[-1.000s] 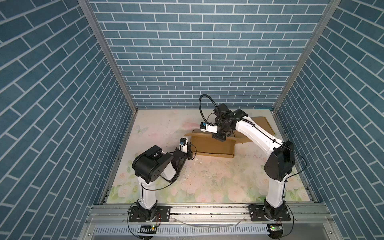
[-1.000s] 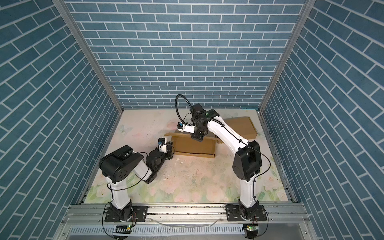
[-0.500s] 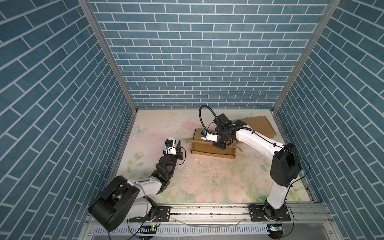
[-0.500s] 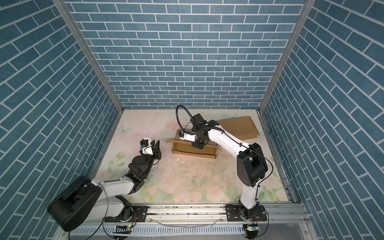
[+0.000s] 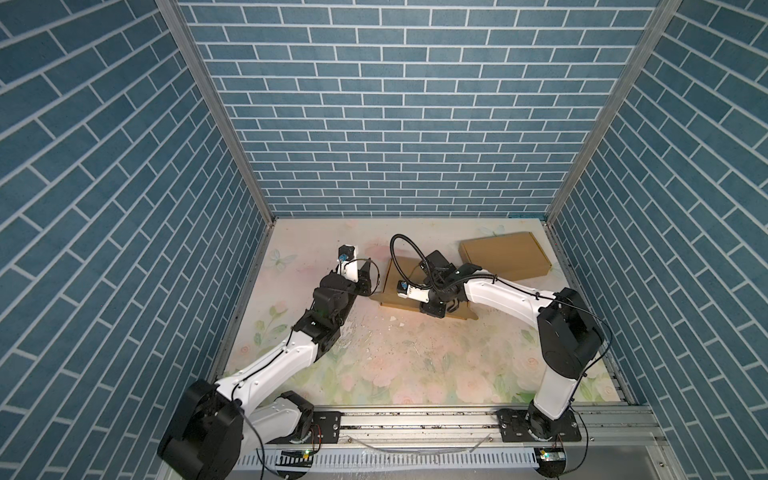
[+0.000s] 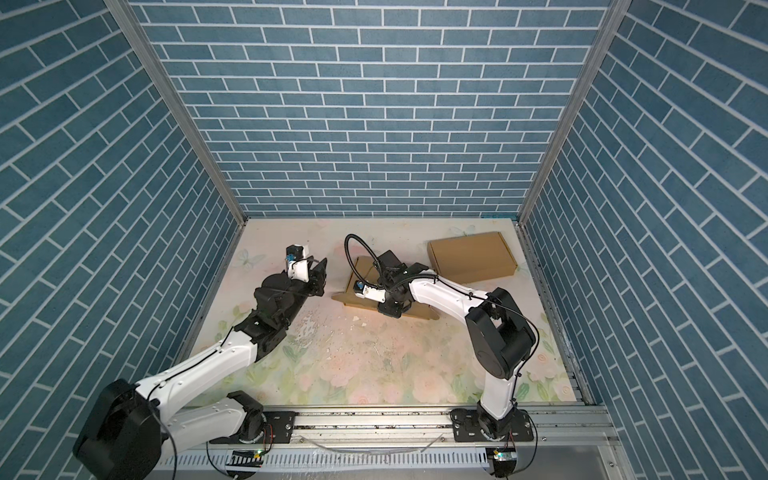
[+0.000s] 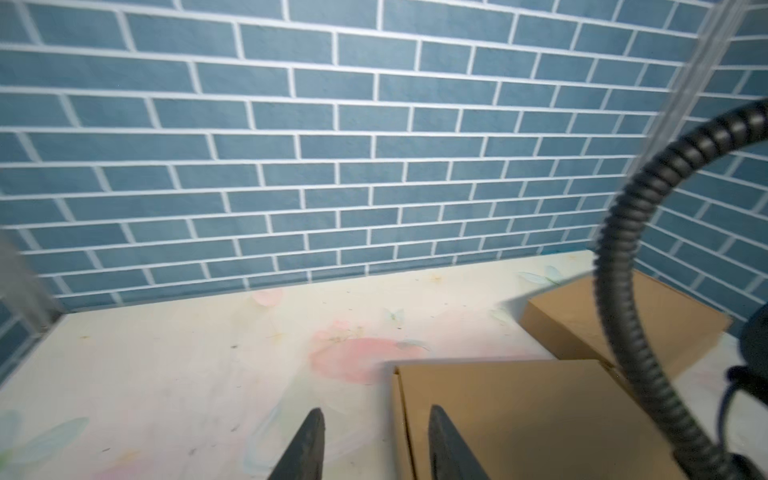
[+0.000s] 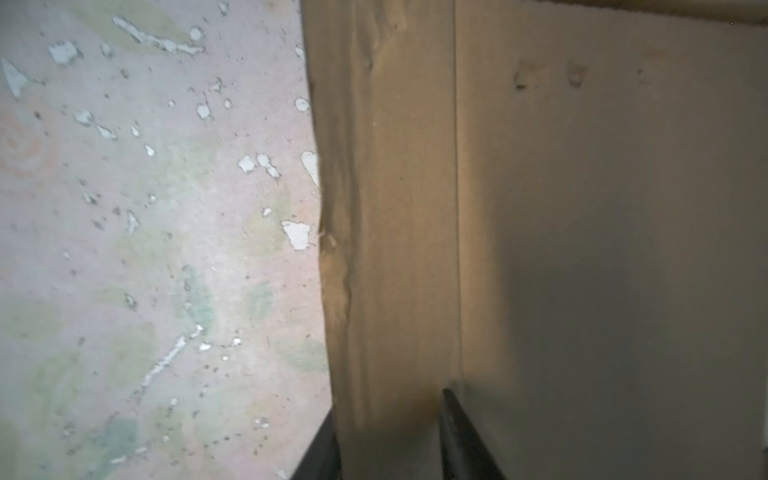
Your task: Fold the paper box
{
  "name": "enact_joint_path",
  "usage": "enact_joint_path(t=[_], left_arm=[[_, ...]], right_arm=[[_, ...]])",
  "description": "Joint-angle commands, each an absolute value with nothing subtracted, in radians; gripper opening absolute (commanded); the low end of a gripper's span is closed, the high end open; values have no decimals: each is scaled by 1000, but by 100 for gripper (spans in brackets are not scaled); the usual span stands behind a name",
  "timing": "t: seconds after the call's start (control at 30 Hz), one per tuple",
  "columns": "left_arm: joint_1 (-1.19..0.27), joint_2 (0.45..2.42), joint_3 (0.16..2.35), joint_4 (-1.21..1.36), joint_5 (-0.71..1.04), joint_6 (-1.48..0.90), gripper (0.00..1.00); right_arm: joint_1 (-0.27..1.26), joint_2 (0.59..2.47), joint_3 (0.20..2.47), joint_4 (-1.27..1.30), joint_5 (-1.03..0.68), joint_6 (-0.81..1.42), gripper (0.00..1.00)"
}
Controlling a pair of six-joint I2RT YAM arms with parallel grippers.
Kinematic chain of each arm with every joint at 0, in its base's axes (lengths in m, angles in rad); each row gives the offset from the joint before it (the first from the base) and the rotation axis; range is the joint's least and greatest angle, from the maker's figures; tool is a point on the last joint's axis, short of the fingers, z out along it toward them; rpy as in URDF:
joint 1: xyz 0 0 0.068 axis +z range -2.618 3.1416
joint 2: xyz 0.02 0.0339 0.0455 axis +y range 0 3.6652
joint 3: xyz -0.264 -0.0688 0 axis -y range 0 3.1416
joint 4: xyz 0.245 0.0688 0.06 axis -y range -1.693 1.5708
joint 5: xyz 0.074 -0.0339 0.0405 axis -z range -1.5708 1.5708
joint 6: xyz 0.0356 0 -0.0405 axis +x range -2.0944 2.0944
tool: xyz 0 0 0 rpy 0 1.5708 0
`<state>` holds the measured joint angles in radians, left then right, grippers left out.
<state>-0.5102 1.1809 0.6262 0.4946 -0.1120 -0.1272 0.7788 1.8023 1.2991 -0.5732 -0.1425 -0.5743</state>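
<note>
The right claw (image 5: 440,309) bears down on the near edge of the paper box (image 5: 410,271), which lies low at mid-table in both top views, pointed end tabs poking out onto the floral table (image 5: 415,365). The left claw (image 5: 367,277) hovers just beside the box's left end and appears to touch nothing, while a second, closed box (image 5: 505,255) sits close behind its right end, toward the far right corner. From the left wrist, the left claw (image 7: 376,409) shows its jaws apart and empty, with the box's corner just beyond them. From the right wrist, the right claw (image 8: 388,415) also has its jaws apart, one on each side of a creased band of cardboard along the box's edge. Whether they press it cannot be told. The likely hazard is that, with neither claw clamped, the stiff band springs back out of its fold. The light box could also skid across the smooth table under a push, since nothing braces most of its far side.
</note>
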Motion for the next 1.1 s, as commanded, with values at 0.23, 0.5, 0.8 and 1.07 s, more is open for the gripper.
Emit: enact_joint_path(t=[0.23, 0.5, 0.8, 1.07], left_arm=[[-397, 1550, 785, 571, 458, -457, 23], [-432, 1733, 789, 626, 529, -521, 17], [-439, 1767, 776, 453, 417, -418, 16], [-451, 1738, 821, 360, 385, -383, 19]], right_arm=[[699, 1708, 1188, -465, -428, -254, 59], [556, 1669, 1085, -225, -523, 200, 55], [537, 1769, 1042, -192, -521, 434, 48], [536, 1680, 1108, -348, -313, 386, 50]])
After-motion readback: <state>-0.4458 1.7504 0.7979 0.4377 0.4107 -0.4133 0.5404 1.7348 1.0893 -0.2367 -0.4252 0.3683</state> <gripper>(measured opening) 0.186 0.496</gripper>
